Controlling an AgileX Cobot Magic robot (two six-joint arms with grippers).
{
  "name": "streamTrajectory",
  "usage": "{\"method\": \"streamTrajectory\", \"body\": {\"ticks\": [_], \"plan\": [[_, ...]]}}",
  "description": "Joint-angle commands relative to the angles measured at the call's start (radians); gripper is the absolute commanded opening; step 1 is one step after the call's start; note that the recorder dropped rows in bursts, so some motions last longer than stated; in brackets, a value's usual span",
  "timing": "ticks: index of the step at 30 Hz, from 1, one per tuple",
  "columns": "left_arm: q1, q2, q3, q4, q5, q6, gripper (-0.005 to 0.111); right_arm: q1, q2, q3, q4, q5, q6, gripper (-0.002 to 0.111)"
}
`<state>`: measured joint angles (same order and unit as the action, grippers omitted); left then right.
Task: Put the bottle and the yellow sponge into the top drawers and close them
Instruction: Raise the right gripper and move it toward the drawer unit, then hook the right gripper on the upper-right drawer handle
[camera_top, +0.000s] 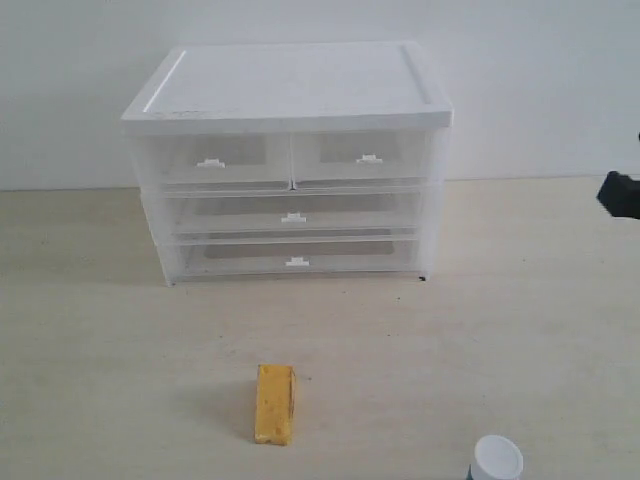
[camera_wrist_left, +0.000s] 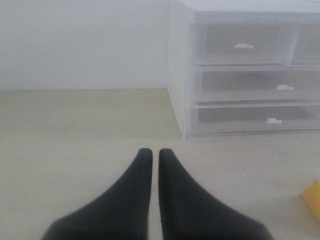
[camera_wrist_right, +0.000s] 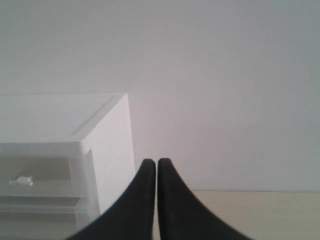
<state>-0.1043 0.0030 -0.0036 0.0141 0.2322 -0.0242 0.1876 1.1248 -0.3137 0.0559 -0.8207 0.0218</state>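
Note:
The yellow sponge (camera_top: 274, 403) lies on the table in front of the white-topped cabinet (camera_top: 290, 90); one of its corners shows in the left wrist view (camera_wrist_left: 313, 199). Only the bottle's white cap (camera_top: 497, 459) shows, at the bottom edge of the exterior view. Both top drawers, left (camera_top: 216, 157) and right (camera_top: 362, 155), are pushed in. My left gripper (camera_wrist_left: 151, 153) is shut and empty, raised over the table off the cabinet's left front corner. My right gripper (camera_wrist_right: 153, 163) is shut and empty, raised beside the cabinet's right side; a dark part of that arm (camera_top: 620, 193) shows at the exterior view's right edge.
Two full-width drawers (camera_top: 292, 212) sit below the top pair, both pushed in. A white wall stands behind the cabinet. The pale wooden table (camera_top: 120, 340) stretches around the cabinet.

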Motion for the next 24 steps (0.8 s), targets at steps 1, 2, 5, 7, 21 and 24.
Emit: {"method": "streamTrajectory", "body": {"ticks": [1, 2, 5, 7, 21, 24], "plan": [[0.004, -0.003, 0.004, 0.004, -0.003, -0.009, 0.004, 0.078, 0.106, -0.006, 0.084, -0.112, -0.049, 0.000], [0.004, -0.003, 0.004, 0.004, -0.003, -0.009, 0.004, 0.104, 0.132, -0.006, 0.117, -0.141, -0.068, 0.000], [0.004, -0.003, 0.004, 0.004, -0.003, -0.009, 0.004, 0.180, 0.212, -0.006, 0.199, -0.245, -0.122, 0.000], [0.004, -0.003, 0.004, 0.004, -0.003, -0.009, 0.004, 0.234, 0.258, -0.006, 0.245, -0.315, -0.145, 0.000], [0.004, -0.003, 0.004, 0.004, -0.003, -0.009, 0.004, 0.485, 0.540, -0.197, 0.414, -0.372, -0.215, 0.000], [0.004, -0.003, 0.004, 0.004, -0.003, -0.009, 0.004, 0.528, 0.594, -0.242, 0.459, -0.398, -0.239, 0.000]]}}
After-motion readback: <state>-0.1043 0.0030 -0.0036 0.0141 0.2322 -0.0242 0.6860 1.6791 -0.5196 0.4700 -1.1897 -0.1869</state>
